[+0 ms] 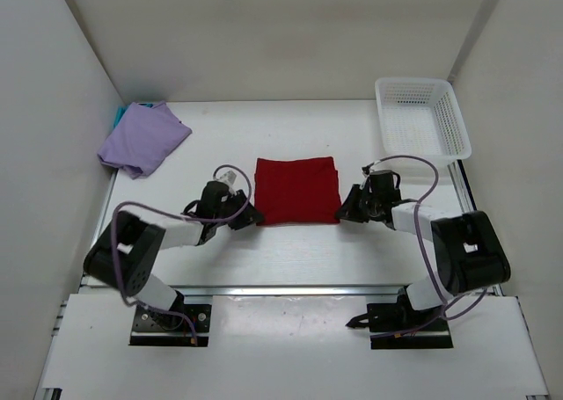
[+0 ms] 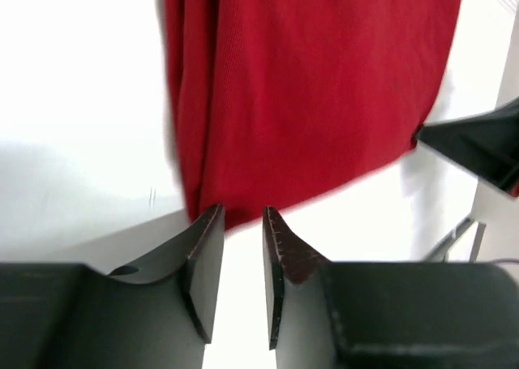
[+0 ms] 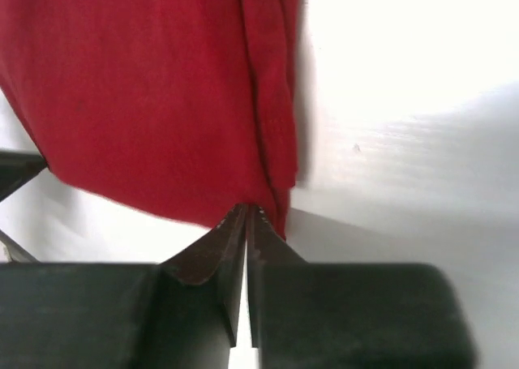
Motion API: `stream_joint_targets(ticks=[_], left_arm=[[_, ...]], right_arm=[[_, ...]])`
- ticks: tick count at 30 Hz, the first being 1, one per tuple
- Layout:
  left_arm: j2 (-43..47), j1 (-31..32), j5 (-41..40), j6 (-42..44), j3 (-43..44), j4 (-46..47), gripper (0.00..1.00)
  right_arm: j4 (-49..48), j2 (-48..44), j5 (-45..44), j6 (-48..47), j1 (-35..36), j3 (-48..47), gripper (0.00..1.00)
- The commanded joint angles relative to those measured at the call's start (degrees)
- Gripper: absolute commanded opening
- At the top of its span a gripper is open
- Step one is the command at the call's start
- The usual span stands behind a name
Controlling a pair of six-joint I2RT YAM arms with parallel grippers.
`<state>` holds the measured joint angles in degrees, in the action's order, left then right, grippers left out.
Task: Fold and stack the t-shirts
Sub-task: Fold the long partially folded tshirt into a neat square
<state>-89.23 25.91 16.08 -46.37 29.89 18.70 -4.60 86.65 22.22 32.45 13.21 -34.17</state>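
Three t-shirts: all on the white table [image 1: 290, 250], in two places well apart.
Red t-shirt [image 1: 296, 190]: folded into a flat rectangle at mid-table, between the two grippers; stacked fold edges along one side in both wrist views.
Lavender t-shirt [image 1: 143, 138]: rumpled in the far left corner, lying on top of the teal t-shirt [image 1: 120, 114] (only a sliver of teal showing by the wall).
Left gripper [image 1: 252, 215]: low at the near left corner of the red cloth; fingers [image 2: 209, 247] parted by a narrow gap, bare table showing between them, tips just short of the hem, gripping nothing.
Right gripper [image 1: 341, 214]: low at the near right corner; fingers [image 3: 219, 255] pressed together to a thin slit, tips touching the hem (cloth pinched or not: cannot tell).
Wrist views: a dark tip of the opposite gripper at the edge of each, across the red cloth.
White mesh basket [image 1: 420, 119]: far right corner, well apart from every shirt.
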Motion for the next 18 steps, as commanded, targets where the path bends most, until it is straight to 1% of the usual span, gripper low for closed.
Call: stream_joint_targets(ticks=[1, 3, 6, 7, 8, 9, 10, 11, 12, 13, 15, 16, 18], left_arm=[[11.7, 0.3, -1.6, -0.1, -1.0, -3.5, 0.38], [14.6, 0.2, -3.6, 1.1, 1.7, -6.2, 0.39], [11.5, 0.3, -2.9, 0.9, 10.0, -7.1, 0.39], [8.2, 0.4, -1.2, 0.5, 13.4, -7.1, 0.37], [4.4, 0.5, 0.2, 0.7, 17.4, -6.5, 0.37], [0.4, 0.5, 0.5, 0.2, 19.0, -6.5, 0.38], [-1.4, 0.9, -0.9, 0.3, 22.3, -6.7, 0.36], [-5.9, 0.5, -0.4, 0.3, 25.5, -6.9, 0.37], [-10.0, -0.4, 0.4, 0.1, 27.0, -7.0, 0.36], [-12.1, -1.6, 0.4, -0.1, 29.9, -7.5, 0.35], [-19.2, -3.1, 0.4, 0.1, 34.6, -7.2, 0.35], [-21.0, -4.3, 0.1, 0.9, 36.2, -8.4, 0.34], [-26.4, -5.9, -0.3, 0.8, 40.2, -11.5, 0.34]], right_arm=[[2.1, -6.0, -0.9, -1.4, -0.9, -1.4, 0.05], [2.6, -6.9, -0.5, -1.5, -0.3, -5.4, 0.09], [2.8, -1.5, 1.4, -3.1, 1.7, -12.2, 0.06], [2.5, 1.6, 2.1, -3.7, 1.7, -15.7, 0.04], [2.1, 5.0, 2.1, -4.2, 2.2, -19.4, 0.04], [0.7, 6.6, 1.5, -4.2, 2.1, -21.0, 0.03], [0.0, 10.0, 2.0, -4.1, 1.6, -23.7, 0.00], [-0.5, 13.7, 2.8, -3.5, 1.0, -26.8, 0.00], [-0.7, 15.2, 4.4, -3.2, 0.9, -29.4, 0.00], [-1.4, 18.2, 3.5, -2.7, 0.4, -30.6, 0.00], [-2.5, 22.8, 2.8, -2.7, -0.7, -33.6, 0.00], [-1.7, 24.3, 3.6, -2.8, -0.6, -33.9, 0.00], [-0.9, 28.2, 5.5, -2.0, -2.7, -37.0, 0.00]])
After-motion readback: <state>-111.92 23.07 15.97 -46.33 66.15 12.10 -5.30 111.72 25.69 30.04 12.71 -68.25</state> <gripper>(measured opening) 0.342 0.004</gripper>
